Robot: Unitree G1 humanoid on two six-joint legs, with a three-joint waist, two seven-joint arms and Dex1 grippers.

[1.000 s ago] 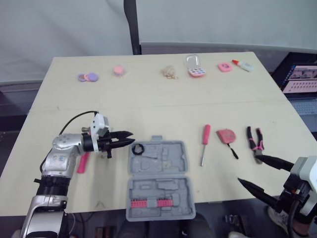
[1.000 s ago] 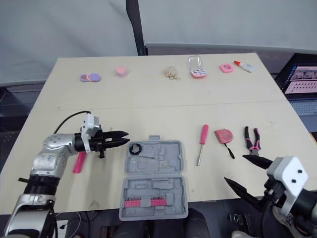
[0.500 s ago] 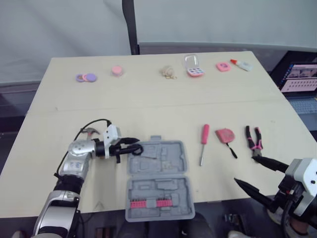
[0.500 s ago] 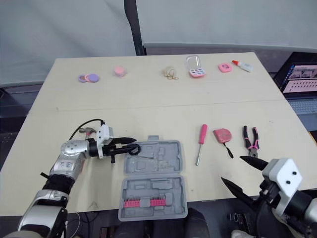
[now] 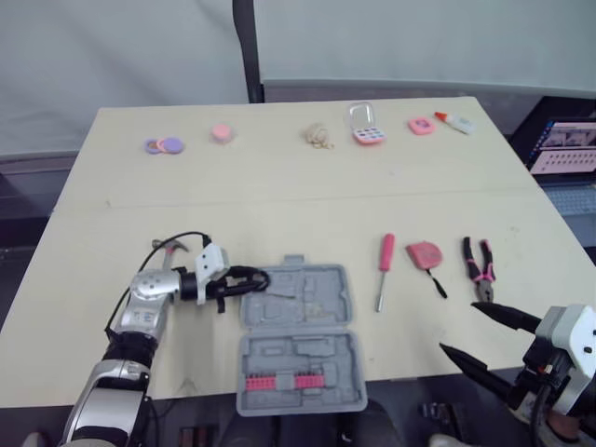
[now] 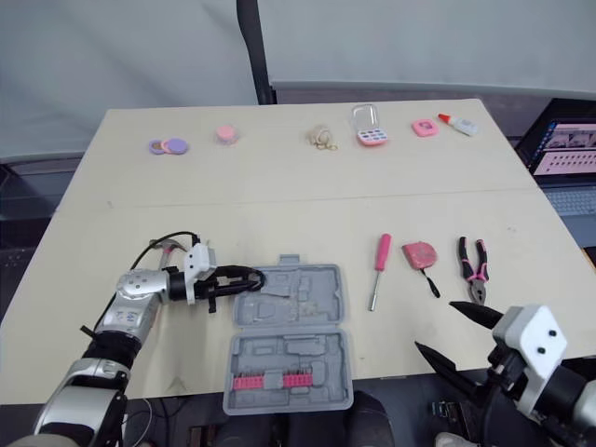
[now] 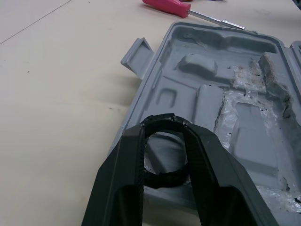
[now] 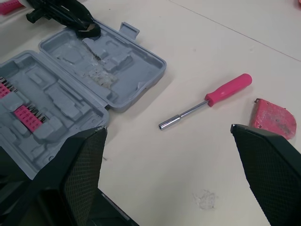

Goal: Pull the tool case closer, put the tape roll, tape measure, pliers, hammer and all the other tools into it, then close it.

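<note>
The open grey tool case (image 5: pixel 298 346) lies near the table's front edge, with a pink bit strip (image 5: pixel 278 382) in its near half. My left gripper (image 5: pixel 253 277) reaches over the case's far left corner, partly open above the black tape roll (image 7: pixel 164 178), which rests in the tray there. The hammer's head (image 5: pixel 166 247) shows behind my left forearm; its handle is hidden. To the right of the case lie the pink screwdriver (image 5: pixel 384 266), the pink tape measure (image 5: pixel 426 253) and the pliers (image 5: pixel 480 268). My right gripper (image 5: pixel 458 328) hangs wide open by the front right edge, holding nothing.
Along the far edge sit purple and pink discs (image 5: pixel 163 145), a pink round piece (image 5: pixel 221 132), a beige bundle (image 5: pixel 318 136), a clear-lidded pink box (image 5: pixel 365 126), a pink item (image 5: pixel 421 125) and a glue bottle (image 5: pixel 456 122). A laptop (image 5: pixel 566 144) stands off the table's right side.
My left gripper moved right over the tape roll in the case corner and its forearm dropped toward the table, covering the hammer's pink handle. The right gripper sank slightly.
</note>
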